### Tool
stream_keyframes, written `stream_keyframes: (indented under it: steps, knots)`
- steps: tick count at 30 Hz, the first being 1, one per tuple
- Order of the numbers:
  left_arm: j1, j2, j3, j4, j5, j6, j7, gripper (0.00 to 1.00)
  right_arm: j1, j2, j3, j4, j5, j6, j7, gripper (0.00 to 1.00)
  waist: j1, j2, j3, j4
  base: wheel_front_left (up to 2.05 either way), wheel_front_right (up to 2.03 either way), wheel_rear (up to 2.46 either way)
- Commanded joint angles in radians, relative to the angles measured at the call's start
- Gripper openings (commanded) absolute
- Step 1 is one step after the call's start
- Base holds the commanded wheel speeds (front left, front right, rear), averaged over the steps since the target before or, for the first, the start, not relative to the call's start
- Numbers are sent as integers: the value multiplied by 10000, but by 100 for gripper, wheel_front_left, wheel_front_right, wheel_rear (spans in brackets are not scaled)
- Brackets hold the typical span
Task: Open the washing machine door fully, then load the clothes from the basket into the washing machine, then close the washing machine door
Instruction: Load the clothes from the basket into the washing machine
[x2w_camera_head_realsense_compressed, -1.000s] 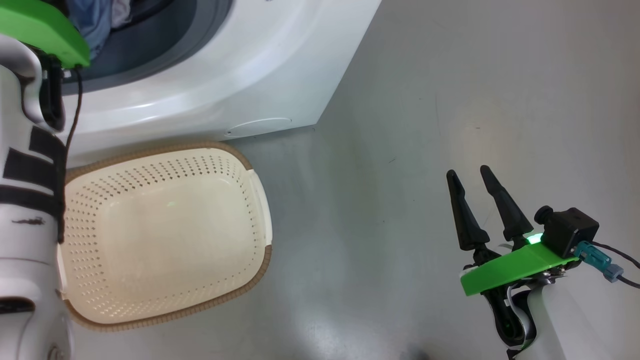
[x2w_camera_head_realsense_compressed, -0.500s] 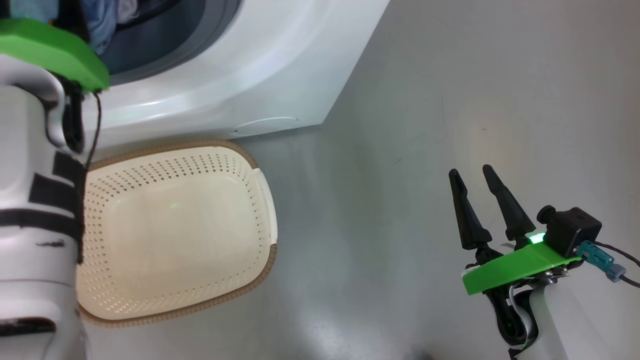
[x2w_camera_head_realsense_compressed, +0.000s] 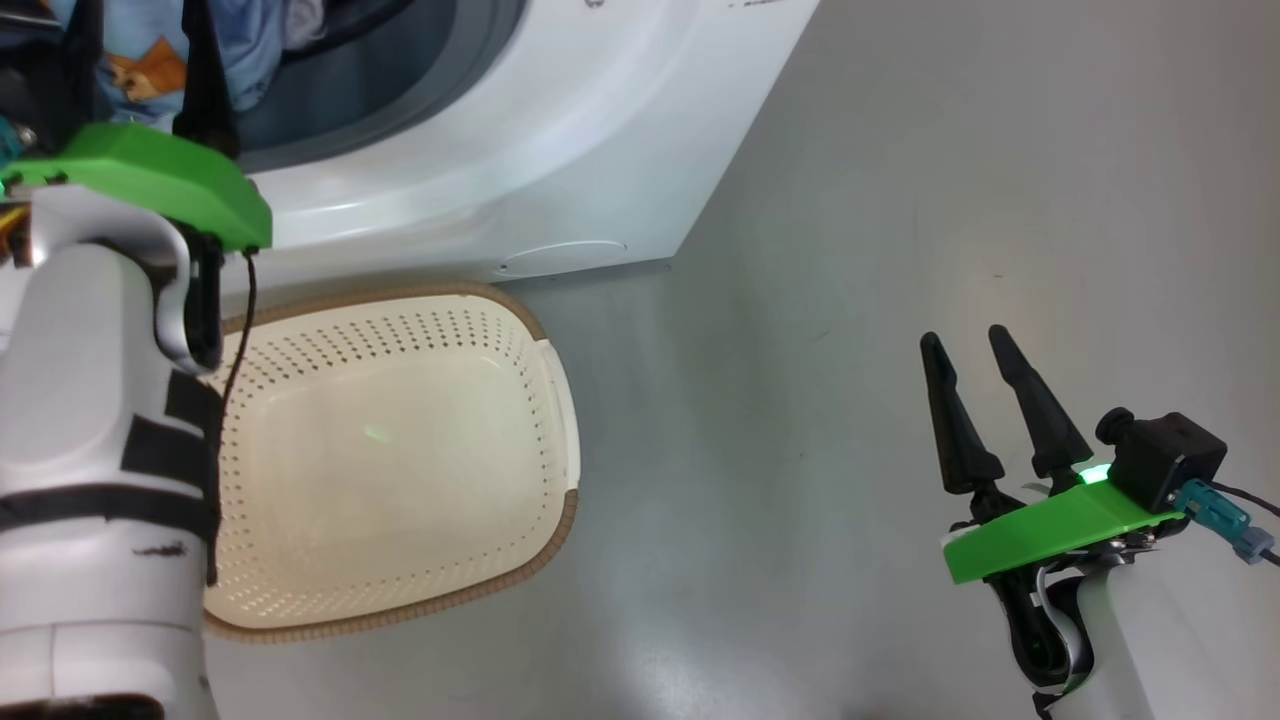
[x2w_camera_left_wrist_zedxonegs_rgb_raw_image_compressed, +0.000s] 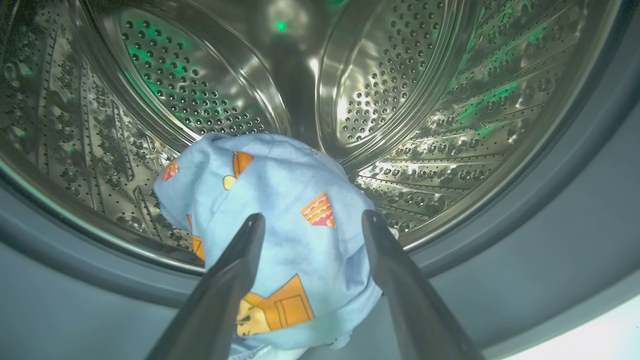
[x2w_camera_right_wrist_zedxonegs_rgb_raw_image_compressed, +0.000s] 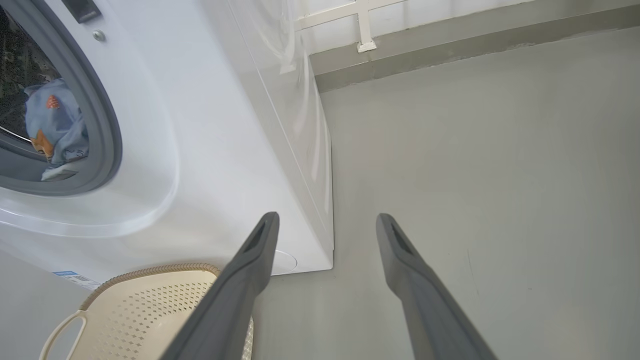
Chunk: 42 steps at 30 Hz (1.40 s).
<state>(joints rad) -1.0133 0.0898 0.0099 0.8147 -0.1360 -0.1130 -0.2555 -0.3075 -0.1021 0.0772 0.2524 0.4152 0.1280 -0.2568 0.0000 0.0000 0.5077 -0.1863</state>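
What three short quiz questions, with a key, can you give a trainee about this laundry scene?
1. True or false: the basket is empty.
2. Where does the blue printed garment lie? A. on the machine's top; B. in the open mouth of the washing machine; C. in the basket.
3. Fill in: the right gripper, jaws open, hangs over the grey ____.
Key: 1 true; 2 B; 3 floor.

Left claw (x2w_camera_left_wrist_zedxonegs_rgb_raw_image_compressed: 314, 216) farther back out of the washing machine (x2w_camera_head_realsense_compressed: 520, 130) mouth.
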Motion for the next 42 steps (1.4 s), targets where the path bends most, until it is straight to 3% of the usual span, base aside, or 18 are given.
stream_keyframes:
  steps: [1,42]
  knots:
    - [252,300,205,-359,105,20,-63,100,184,-96,124,-239,-39,27,-49,100,0,0,-55,61,0,0,0]
    - [6990,-321,1334,-5419,3,-152,-63,100,1211,-625,-419,-320,-148,27,-49,100,0,0,-1195,921,0,0,0]
